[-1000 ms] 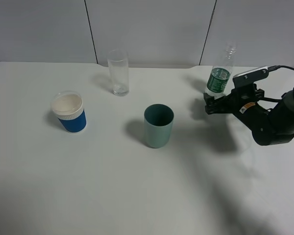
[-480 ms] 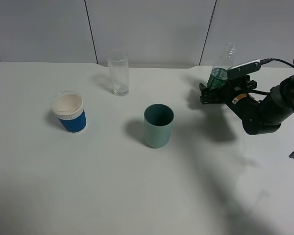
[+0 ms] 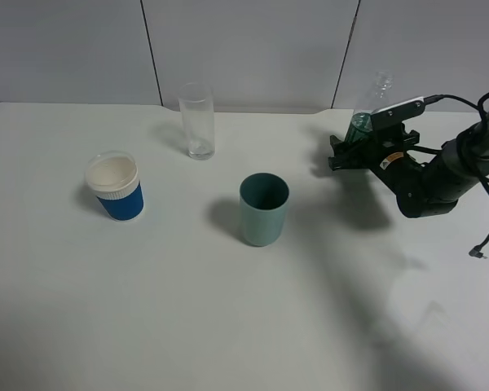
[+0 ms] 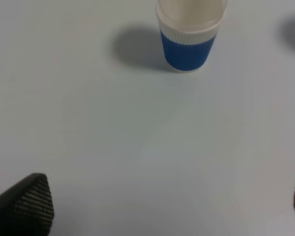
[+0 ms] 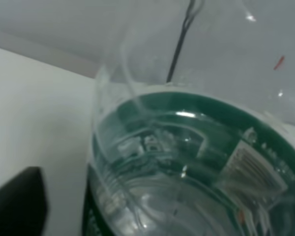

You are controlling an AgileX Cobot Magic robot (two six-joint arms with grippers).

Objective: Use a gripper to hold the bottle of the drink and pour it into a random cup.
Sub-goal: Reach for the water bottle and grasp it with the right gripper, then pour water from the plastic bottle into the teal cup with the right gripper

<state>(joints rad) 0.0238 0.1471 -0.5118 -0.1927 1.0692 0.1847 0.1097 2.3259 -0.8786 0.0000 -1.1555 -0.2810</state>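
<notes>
A blue ribbed paper cup with a white rim (image 3: 116, 194) is standing upright on the white table (image 3: 187, 318). A tall clear drinking glass (image 3: 197, 120) is standing upright towards the far edge, well apart from it.

**A robot test bench, not a home**

We saw a bare white table (image 3: 187, 326) against a grey panelled wall (image 3: 244, 41) with dark seams. A black robot arm (image 3: 428, 191) with a loose cable (image 3: 477, 251) stood at the far right. A paper cup (image 3: 114, 187), glass (image 3: 197, 120) and teal tumbler (image 3: 264, 209) stood well apart.
</notes>
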